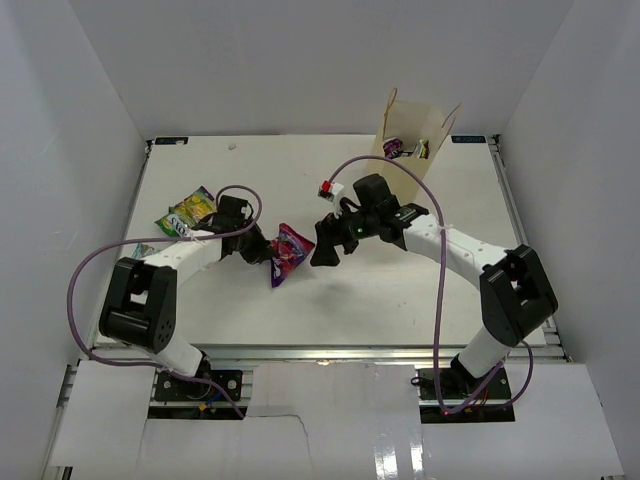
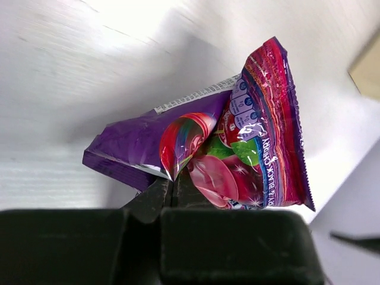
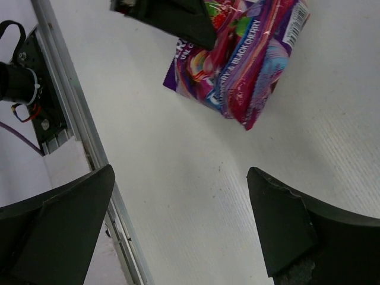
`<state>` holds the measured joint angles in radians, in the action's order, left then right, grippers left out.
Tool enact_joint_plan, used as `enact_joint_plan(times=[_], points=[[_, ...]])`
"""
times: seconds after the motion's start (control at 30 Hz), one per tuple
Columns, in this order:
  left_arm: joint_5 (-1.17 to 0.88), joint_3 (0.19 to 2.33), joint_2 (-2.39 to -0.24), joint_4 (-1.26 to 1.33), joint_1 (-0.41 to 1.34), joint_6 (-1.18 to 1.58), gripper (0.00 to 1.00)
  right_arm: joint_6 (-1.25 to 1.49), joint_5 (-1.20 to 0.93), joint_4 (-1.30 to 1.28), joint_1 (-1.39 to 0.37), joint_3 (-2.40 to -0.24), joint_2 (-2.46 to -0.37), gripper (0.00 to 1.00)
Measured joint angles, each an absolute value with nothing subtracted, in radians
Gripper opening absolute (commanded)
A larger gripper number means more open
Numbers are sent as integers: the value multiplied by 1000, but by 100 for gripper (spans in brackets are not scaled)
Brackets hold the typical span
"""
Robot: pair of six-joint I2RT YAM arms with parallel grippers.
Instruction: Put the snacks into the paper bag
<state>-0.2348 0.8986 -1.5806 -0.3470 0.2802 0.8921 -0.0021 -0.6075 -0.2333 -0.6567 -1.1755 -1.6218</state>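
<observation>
Pressed together on one edge of the pink multicolour candy bag [image 2: 249, 148], the fingers of the left claw [image 2: 173, 190] are being shown at the very front of the left wrist view. The packet is being pinched between them, with its plain purple side being turned toward the white counter [image 2: 89, 71]. Whether the packet is being lifted or is resting on the counter cannot be told.

From above, the candy bag is being seen well apart from the paper bag [image 1: 410, 125], to the left of it and on its near side. The right claw [image 1: 325, 250] is being held spread wide with nothing between its fingers. It is hovering between the paper bag and the candy bag, just beside the latter. In the right wrist view its two dark fingers [image 3: 59, 225] are being shown far apart over bare counter, with the candy bag lying beyond them.

The paper bag is standing upright with its mouth open, and a purple packet [image 1: 393, 148] is being glimpsed inside it. A small red-and-white part of the right arm is showing near the paper bag, on its left. A yellow-green packet [image 1: 190, 215] is lying flat far to the left of the paper bag. A teal-white packet [image 1: 143, 250], farther still from the paper bag, is being largely hidden by the left arm.
</observation>
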Motion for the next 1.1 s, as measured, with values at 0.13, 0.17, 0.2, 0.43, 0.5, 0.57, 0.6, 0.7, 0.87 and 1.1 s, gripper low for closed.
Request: enact_joint_plan(times=[0.13, 0.17, 0.2, 0.43, 0.5, 0.57, 0.6, 0.7, 0.87, 1.1], points=[[-302, 857, -1508, -281, 287, 864, 3, 116, -517, -228, -659, -1197, -1646, 98], [-315, 850, -1496, -266, 290, 862, 3, 146, -492, -229, -662, -1209, -1658, 98], [-331, 842, -1484, -250, 292, 862, 3, 171, -473, -227, -662, -1222, -1670, 98], [-404, 801, -1448, -186, 320, 883, 4, 298, -402, -210, -683, -1285, -1750, 89], [-421, 790, -1434, -172, 326, 895, 5, 311, -393, -205, -690, -1290, -1765, 76], [-439, 775, -1409, -156, 331, 905, 9, 314, -400, -204, -694, -1295, -1779, 49], [-442, 769, -1393, -151, 331, 909, 13, 320, -410, -202, -695, -1295, -1784, 40], [-442, 749, -1344, -144, 329, 923, 40, 329, -454, -185, -693, -1296, -1788, 11], [-432, 746, -1264, -156, 331, 899, 72, 277, -518, -176, -675, -1298, -1770, 8], [-310, 831, -1060, -196, 335, 777, 95, 27, -667, -266, -553, -1340, -1598, 8]])
